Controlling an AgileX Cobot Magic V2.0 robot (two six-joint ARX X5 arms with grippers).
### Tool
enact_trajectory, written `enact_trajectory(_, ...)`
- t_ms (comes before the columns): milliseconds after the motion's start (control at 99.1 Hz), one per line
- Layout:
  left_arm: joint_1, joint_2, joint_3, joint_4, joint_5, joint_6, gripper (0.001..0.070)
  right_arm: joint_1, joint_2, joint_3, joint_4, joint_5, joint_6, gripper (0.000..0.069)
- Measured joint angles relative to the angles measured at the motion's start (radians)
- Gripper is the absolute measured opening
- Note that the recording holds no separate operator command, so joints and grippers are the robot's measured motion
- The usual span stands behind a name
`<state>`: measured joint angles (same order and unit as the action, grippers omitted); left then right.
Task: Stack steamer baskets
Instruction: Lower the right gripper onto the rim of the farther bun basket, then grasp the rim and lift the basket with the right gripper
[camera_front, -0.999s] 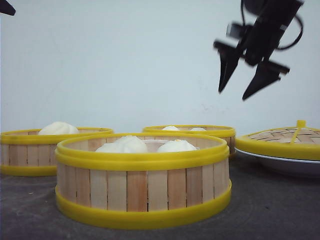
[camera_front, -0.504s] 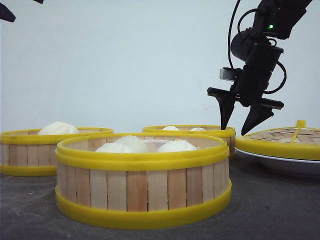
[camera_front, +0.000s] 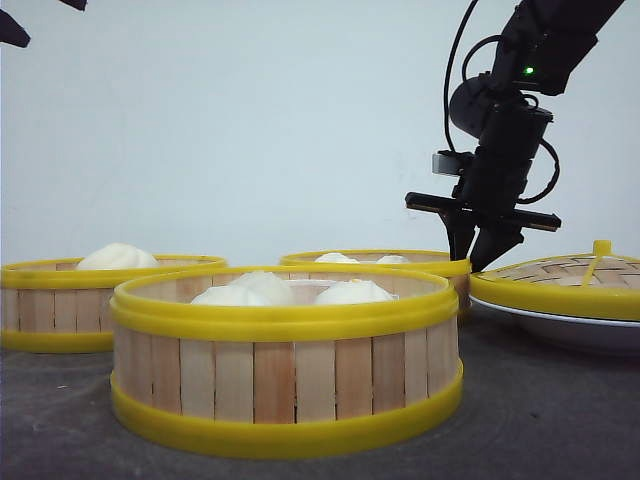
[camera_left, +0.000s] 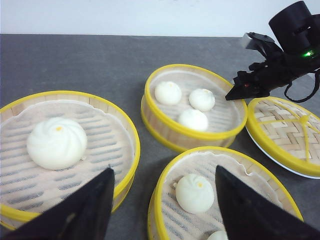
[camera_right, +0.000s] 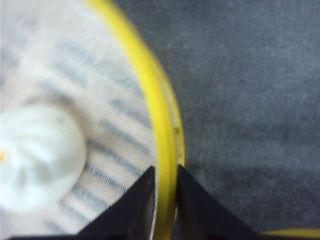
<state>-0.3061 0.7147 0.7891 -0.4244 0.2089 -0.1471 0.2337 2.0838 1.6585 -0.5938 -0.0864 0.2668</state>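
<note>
Three steamer baskets are seen set out on a dark grey table (camera_front: 560, 420), none yet stacked. Nearest the front camera stands the front basket (camera_front: 287, 355), with at least three white buns inside. Behind it to the left sits the left basket (camera_front: 95, 300), holding one large bun (camera_left: 56, 142). Further back, right of centre, lies the rear basket (camera_left: 194, 106), with three small buns.

The coming lift turns on the rear basket's right-hand rim. The right gripper (camera_front: 480, 255) is shown lowered onto that rim, one finger inside the wall and one outside, the yellow rim (camera_right: 162, 130) running lengthways between them. The jaws are narrowed to a slim gap around the rim; whether the wall is actually pinched cannot be told, the wrist picture being blurred. The right arm is plainly the nearer one.

The left gripper (camera_left: 162, 212) is held well above the front and left baskets, jaws wide apart and empty.

Just right of the rear basket, a woven lid (camera_front: 565, 280) rests on a white plate (camera_front: 560, 325), cut off by the frame edge.
</note>
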Motion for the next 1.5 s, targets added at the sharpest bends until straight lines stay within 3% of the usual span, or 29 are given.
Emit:
enact_trajectory(252,0.000,0.000,0.000,-0.021,0.000,0.000,0.0385,0.008,0.000,0.000,0.057,0.006,0.056,0.0033)
enact_trajectory(565,0.000,-0.005,0.000,-0.046,0.000,0.001,0.0385,0.008,-0.034,0.065,0.026,-0.019,0.087,0.0033)
enact_trajectory(857,0.000,-0.058,0.000,-0.074,0.000,0.006,0.0385,0.018,-0.330,0.090,-0.070,-0.029,-0.025,0.0033)
enact_trajectory(1099,0.000,-0.105,0.000,-0.093,0.000,0.008,0.0385,0.114,-0.545,0.093,-0.224,-0.045,-0.133,0.0033)
enact_trajectory(1382,0.000,-0.145,0.000,-0.118,0.000,0.009,0.0385,0.243,-0.626,0.093,-0.394,-0.046,-0.193,0.0033)
enact_trajectory(1503,0.000,-0.153,0.000,-0.137,0.000,0.009,0.0385,0.285,-0.622,0.076,-0.404,-0.032,-0.210,0.0033)
